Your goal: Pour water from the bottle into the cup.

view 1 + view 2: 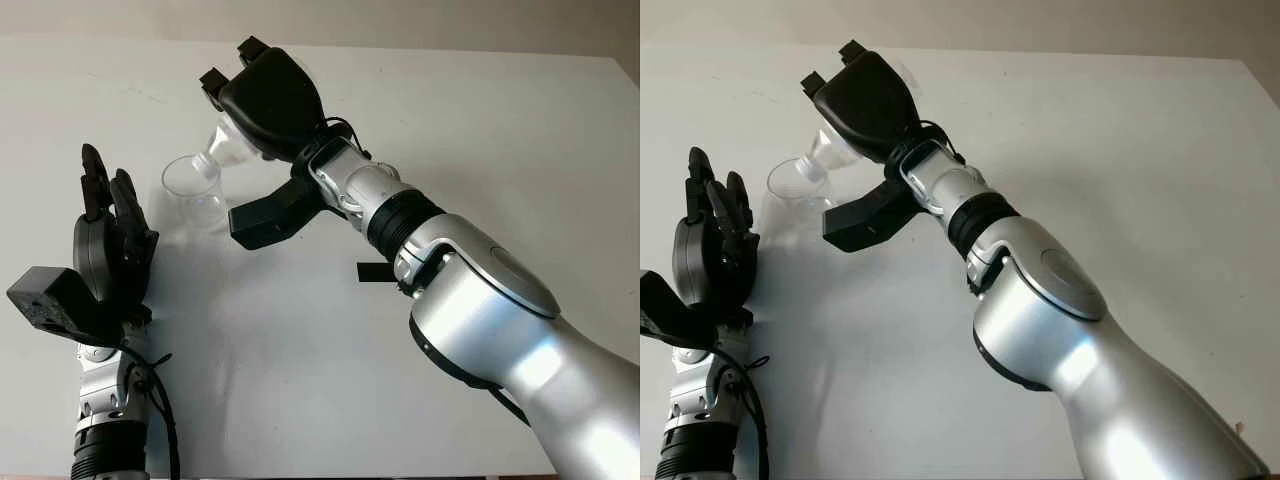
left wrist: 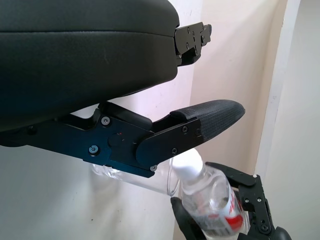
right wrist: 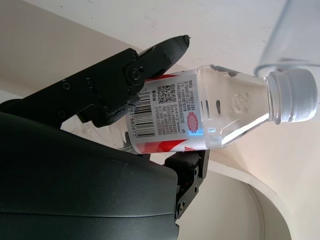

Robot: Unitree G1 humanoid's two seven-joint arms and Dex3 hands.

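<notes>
Two hands are before you: your left hand (image 1: 108,235) stands open at the near left, holding nothing. Just right of it sits the clear cup (image 1: 193,190). Your right hand (image 1: 262,100) grips the bottle (image 3: 200,116), tilted with its white capped mouth at the cup's rim.

Capped clear bottle (image 3: 210,120) tilted over cup (image 1: 194,190)

One clear plastic water bottle (image 3: 210,120) with one white cap (image 3: 295,102), one red-and-white label (image 3: 165,120) on it. One clear plastic cup (image 1: 193,190). Two black robot hands: right hand (image 1: 265,100) and left hand (image 1: 110,240), all over one white table (image 1: 480,130).
</notes>
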